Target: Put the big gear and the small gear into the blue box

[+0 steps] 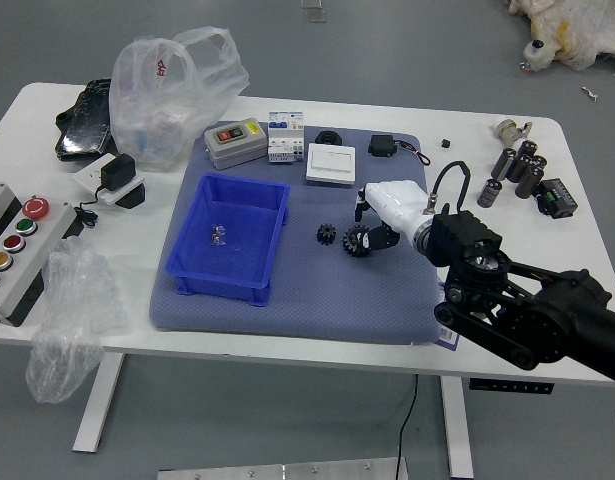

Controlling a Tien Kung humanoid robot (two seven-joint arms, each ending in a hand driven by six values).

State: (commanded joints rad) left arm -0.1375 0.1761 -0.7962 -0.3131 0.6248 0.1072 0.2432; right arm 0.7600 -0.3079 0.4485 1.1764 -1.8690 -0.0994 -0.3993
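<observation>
My right hand (367, 223) reaches in from the right, its white-covered back up and its dark fingers spread, holding nothing. One lower finger ends right beside the big gear (355, 242); whether they touch I cannot tell. Just left of that gear, the small gear (326, 234) lies flat on the grey-blue mat (317, 300). The blue box (225, 276) stands on the mat's left part, with a small shiny metallic piece (219, 235) inside. My left hand is out of view.
Behind the gears stand a white square box (331, 165), a grey device (236, 144) and a black ring (329, 138). Plastic bags (172, 95) and a button panel (22, 250) lie left. Dark cylinders (527, 165) and a black connector (557, 198) are at the far right.
</observation>
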